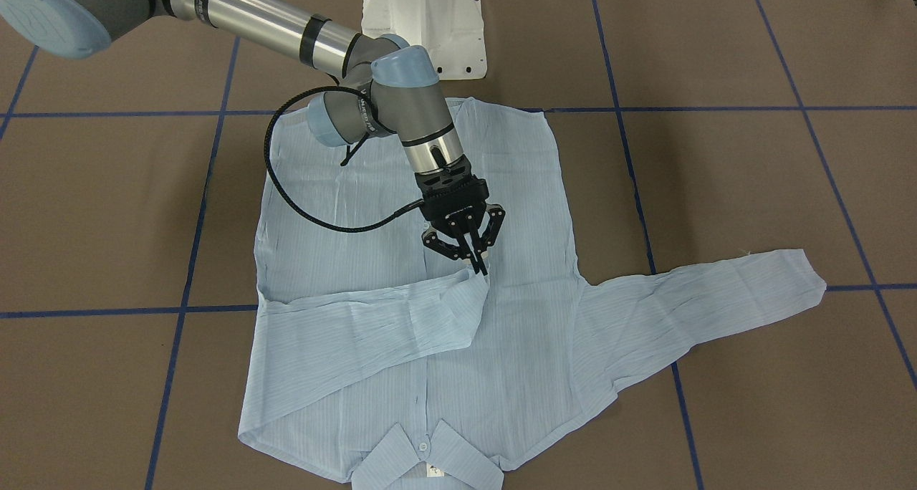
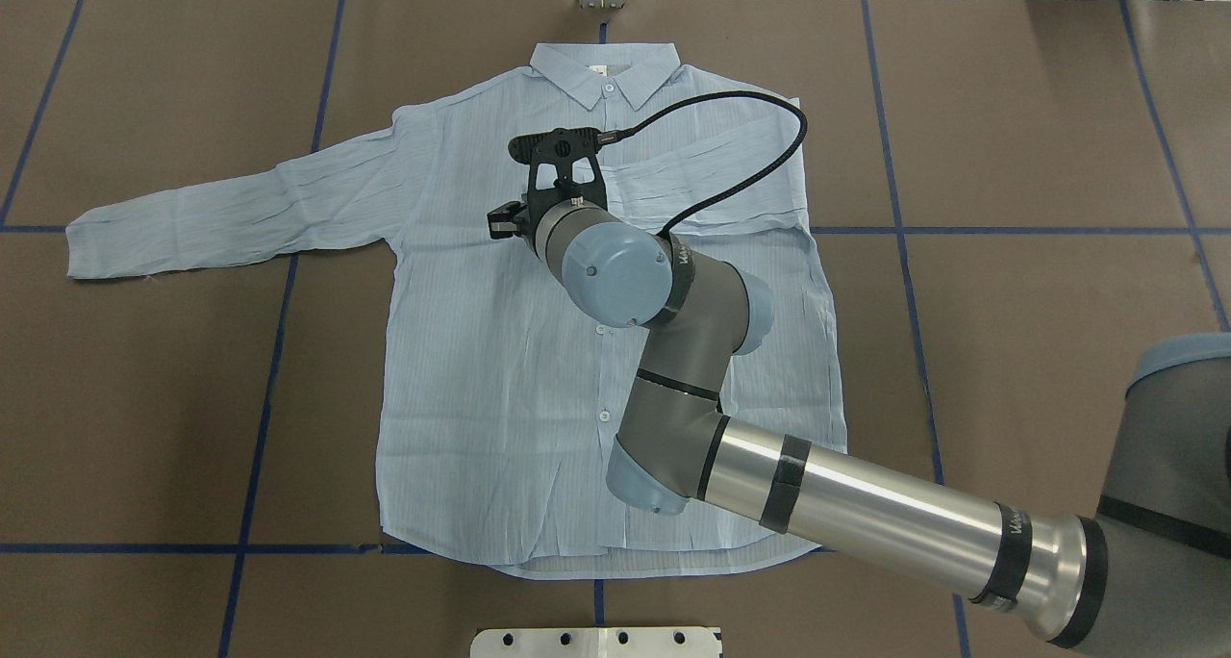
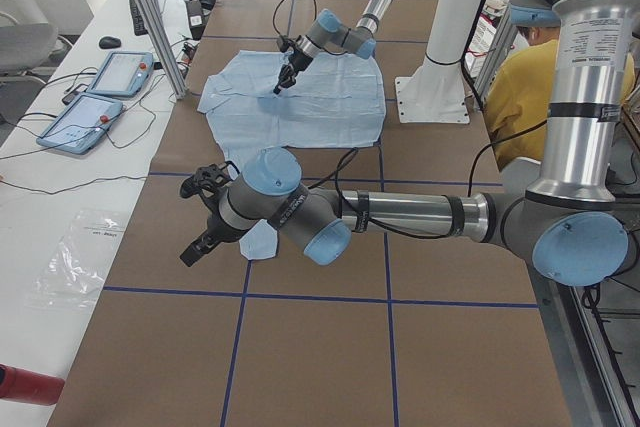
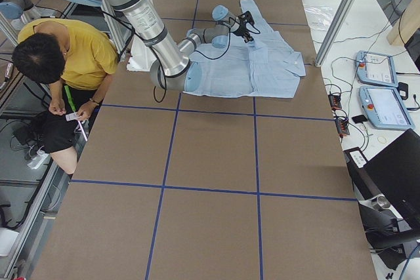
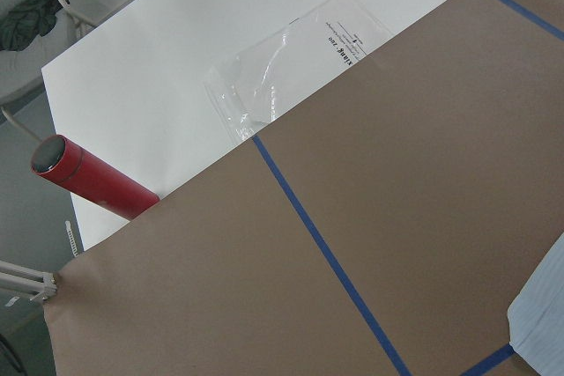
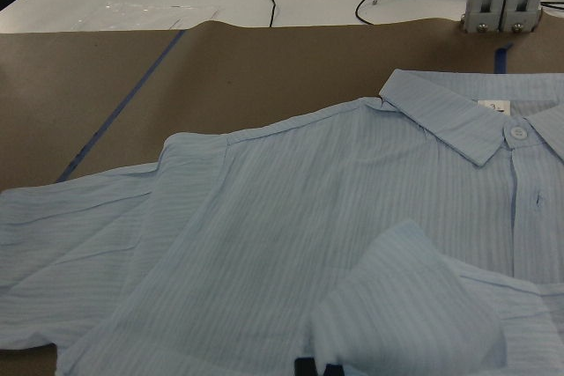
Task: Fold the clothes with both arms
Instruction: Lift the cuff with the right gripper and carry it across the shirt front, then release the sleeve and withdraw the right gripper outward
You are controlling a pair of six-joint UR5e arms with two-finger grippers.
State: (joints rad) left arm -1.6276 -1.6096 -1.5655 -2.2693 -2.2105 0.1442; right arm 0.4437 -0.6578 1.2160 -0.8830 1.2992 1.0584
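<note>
Now | right arm [image 1: 286,28] angled down, fingers [image 1: 476,257] pinching shirt cuff [image 1: 467,288] | left fingers [image 3: 192,252]: cannot tell

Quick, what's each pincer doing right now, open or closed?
Right pincer: closed on the sleeve cuff of the pale blue shirt.
Left pincer: cannot be told from these views.

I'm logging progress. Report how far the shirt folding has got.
Done: the shirt lies flat, buttoned front up. In hand: the right gripper pinches one sleeve's cuff, drawn across the chest. To do: the other sleeve lies spread out to the side and the body is unfolded; the left gripper hovers by that sleeve.
</note>
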